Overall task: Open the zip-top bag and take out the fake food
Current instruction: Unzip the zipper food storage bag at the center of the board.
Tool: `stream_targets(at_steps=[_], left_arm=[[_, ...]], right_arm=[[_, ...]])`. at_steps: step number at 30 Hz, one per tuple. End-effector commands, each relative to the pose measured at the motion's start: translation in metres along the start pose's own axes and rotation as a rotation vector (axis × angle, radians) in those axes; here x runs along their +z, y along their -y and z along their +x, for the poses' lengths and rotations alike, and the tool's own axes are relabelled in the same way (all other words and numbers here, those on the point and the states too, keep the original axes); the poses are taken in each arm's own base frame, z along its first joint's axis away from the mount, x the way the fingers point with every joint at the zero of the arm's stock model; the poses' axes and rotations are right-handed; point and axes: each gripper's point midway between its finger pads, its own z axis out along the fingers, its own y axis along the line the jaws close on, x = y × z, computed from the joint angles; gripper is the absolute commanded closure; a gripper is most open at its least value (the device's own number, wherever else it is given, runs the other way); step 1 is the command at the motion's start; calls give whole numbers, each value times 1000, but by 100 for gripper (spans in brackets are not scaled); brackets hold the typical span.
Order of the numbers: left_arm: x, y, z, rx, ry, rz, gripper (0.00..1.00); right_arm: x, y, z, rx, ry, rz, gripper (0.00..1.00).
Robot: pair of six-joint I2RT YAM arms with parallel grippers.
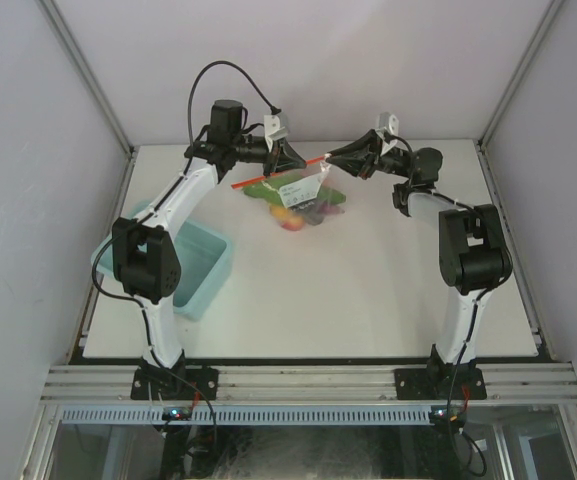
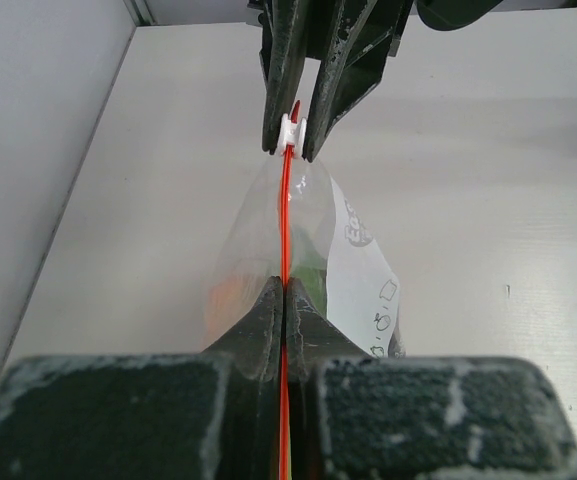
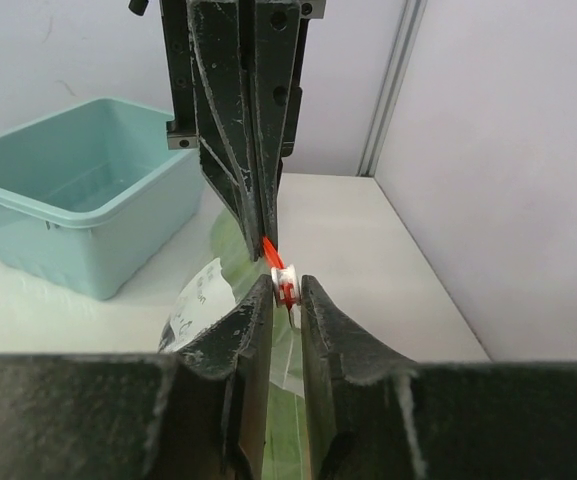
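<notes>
Hanging over the far part of the desk (image 1: 368,290), the zip-top bag (image 1: 303,190) is strung by its red zip strip (image 2: 285,215) between the two arms; whether its bottom touches the desk I cannot tell. The fake food (image 1: 303,213) sags inside at the bottom, a blur of yellow, red and green. The left fingers (image 1: 286,158) are pressed fully together on the strip. The right fingers (image 1: 333,157) stand narrowly apart, pinching the white slider (image 2: 290,128) from both sides. Both arms reach forward with bent elbows and wrists turned inward, tips facing each other at close range. A light blue bin (image 1: 208,280) sits beside the left arm.
</notes>
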Motion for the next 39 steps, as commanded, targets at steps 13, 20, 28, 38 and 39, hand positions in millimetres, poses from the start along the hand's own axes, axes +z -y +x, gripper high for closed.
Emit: stream_targets(at_steps=[13, 20, 28, 38, 39], left_arm=[[-7, 3, -56, 86, 83, -43, 100], [-3, 6, -58, 95, 91, -29, 100], [3, 16, -56, 106, 96, 18, 100], [8, 25, -57, 116, 103, 59, 100], [8, 25, -57, 115, 103, 63, 100]], right_arm=[[16, -10, -10, -62, -25, -61, 97], [21, -12, -10, -64, -33, -63, 96], [20, -10, -23, -76, 1, -28, 93], [17, -9, -26, -97, -4, 6, 91], [18, -9, -25, -98, -6, 4, 91]])
